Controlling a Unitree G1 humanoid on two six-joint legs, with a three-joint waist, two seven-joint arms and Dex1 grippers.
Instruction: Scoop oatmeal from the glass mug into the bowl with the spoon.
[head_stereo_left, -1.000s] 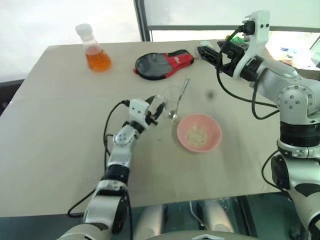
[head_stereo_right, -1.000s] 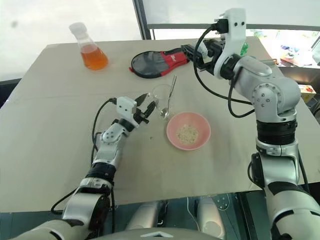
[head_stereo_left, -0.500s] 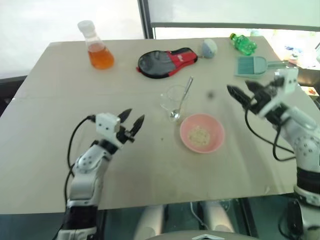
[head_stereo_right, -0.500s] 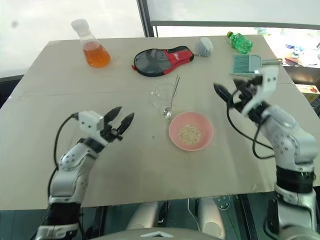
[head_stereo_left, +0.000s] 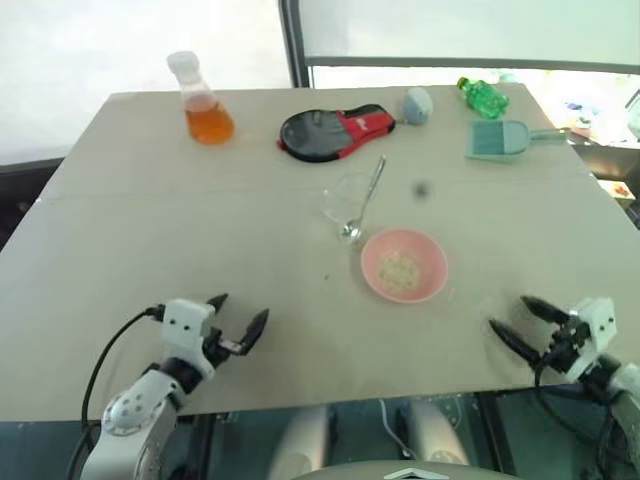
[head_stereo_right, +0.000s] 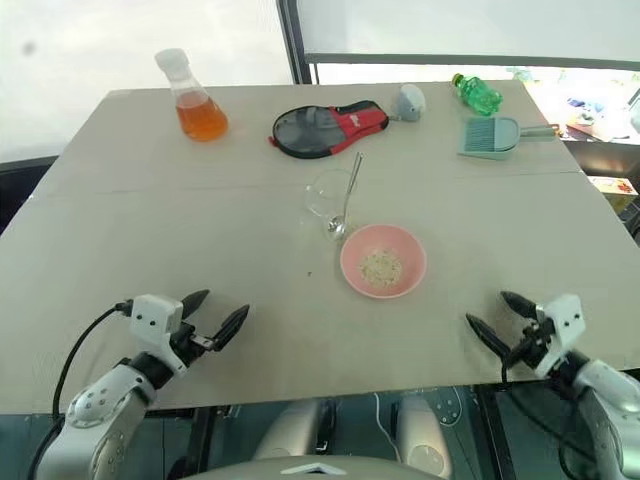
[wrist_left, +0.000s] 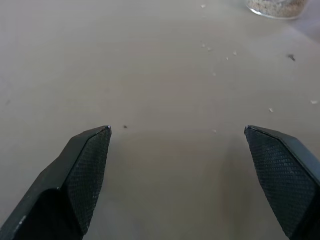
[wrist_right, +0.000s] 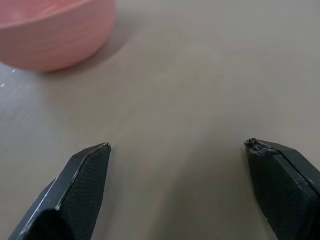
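Now that both arms have pulled back to the near table edge, the left gripper and right gripper gape empty; well ahead, the spoon rests in the glass mug beside the bowl holding oatmeal, so scooping looks finished.

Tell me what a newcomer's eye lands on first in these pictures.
Most likely the pink bowl near the table's middle, holding a small heap of oatmeal. Just behind it stands the glass mug with the spoon leaning in it. Next, the flask of orange liquid at the far left corner, and the open left gripper and right gripper at the near edge, both empty.
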